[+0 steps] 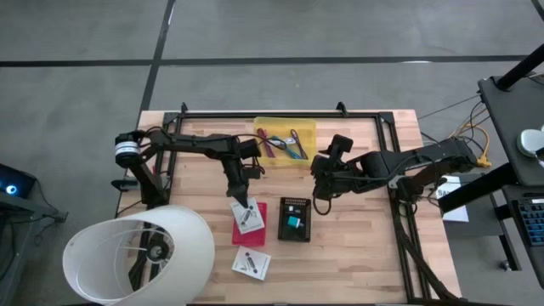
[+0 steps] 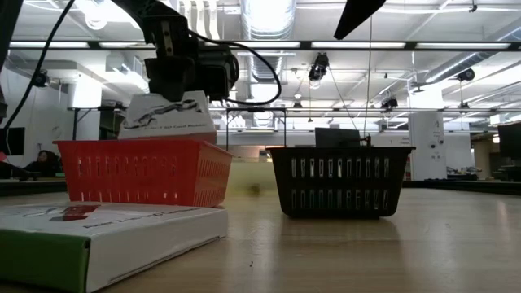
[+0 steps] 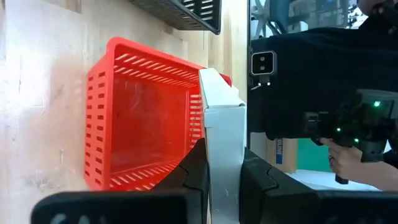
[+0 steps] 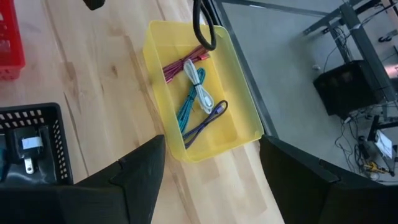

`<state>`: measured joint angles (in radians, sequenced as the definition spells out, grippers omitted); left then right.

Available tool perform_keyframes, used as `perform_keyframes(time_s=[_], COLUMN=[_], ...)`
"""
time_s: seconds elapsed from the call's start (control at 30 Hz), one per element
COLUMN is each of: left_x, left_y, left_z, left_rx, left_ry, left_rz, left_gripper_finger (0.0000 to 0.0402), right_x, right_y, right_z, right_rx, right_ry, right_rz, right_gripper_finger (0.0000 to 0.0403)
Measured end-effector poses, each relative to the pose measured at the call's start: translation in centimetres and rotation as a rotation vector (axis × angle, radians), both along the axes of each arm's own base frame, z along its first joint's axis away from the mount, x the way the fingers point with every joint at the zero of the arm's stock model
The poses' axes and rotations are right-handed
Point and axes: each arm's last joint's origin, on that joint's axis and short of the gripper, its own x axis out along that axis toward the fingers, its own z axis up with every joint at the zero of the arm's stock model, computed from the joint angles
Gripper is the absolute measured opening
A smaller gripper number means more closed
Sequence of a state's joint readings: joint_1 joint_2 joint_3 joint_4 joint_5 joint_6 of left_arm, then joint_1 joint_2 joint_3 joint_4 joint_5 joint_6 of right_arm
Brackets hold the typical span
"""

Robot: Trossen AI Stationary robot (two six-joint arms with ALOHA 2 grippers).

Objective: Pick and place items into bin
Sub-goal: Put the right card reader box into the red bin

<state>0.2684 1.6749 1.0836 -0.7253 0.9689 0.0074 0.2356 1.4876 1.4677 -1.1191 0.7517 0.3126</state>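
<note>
Left claw (image 1: 247, 206) is clamped on a white printed box (image 1: 248, 219), fingers (image 3: 194, 168) pressed against both of its faces, holding it on edge over the red basket (image 1: 249, 223). Low view shows the box (image 2: 168, 116) resting on or just above the red basket's rim (image 2: 142, 171); cannot tell which. That basket sits near worktop (image 1: 357, 255) centre, at about 7 o'clock from the yellow tray (image 1: 285, 141). Right claw (image 1: 321, 180) hangs above the worktop at 1 o'clock from the black basket (image 1: 295, 220), fingers (image 4: 140, 171) part open, nothing between them. Right wrist view looks down on the yellow tray (image 4: 245, 112), which holds coiled cables (image 4: 196, 93): red, white, teal and purple. Black basket sits just beside the red one at its 3 o'clock and holds a teal item (image 1: 293, 223); wrist view shows a small plug-like white and black piece (image 4: 25, 152) inside, too small to identify. Second white box (image 1: 252, 263) lies flat on the worktop at 6 o'clock from the red basket. White lampshade-like object (image 1: 140, 255) sits off the 8 o'clock corner. Person's hand (image 3: 345, 165) shows beyond the worktop in the left wrist view.
</note>
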Motion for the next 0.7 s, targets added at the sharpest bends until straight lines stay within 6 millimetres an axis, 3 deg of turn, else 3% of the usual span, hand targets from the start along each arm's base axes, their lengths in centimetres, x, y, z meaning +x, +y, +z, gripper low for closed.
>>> perform_keyframes(time_s=[0.5,0.7], left_x=[0.12,0.12], left_y=[-0.40,-0.36], left_z=[0.10,0.03], left_rx=[0.019,0.060], left_ry=[-0.027,-0.021], left_rz=[-0.029,-0.023], left_gripper_finger=[0.0049,0.0111], right_x=[0.00,0.00], right_y=[0.00,0.00], right_z=[0.00,0.00], right_rx=[0.001,0.001], right_ry=[-0.001,-0.001], right_rz=[-0.001,-0.001], right_gripper_finger=[0.0246,0.0246])
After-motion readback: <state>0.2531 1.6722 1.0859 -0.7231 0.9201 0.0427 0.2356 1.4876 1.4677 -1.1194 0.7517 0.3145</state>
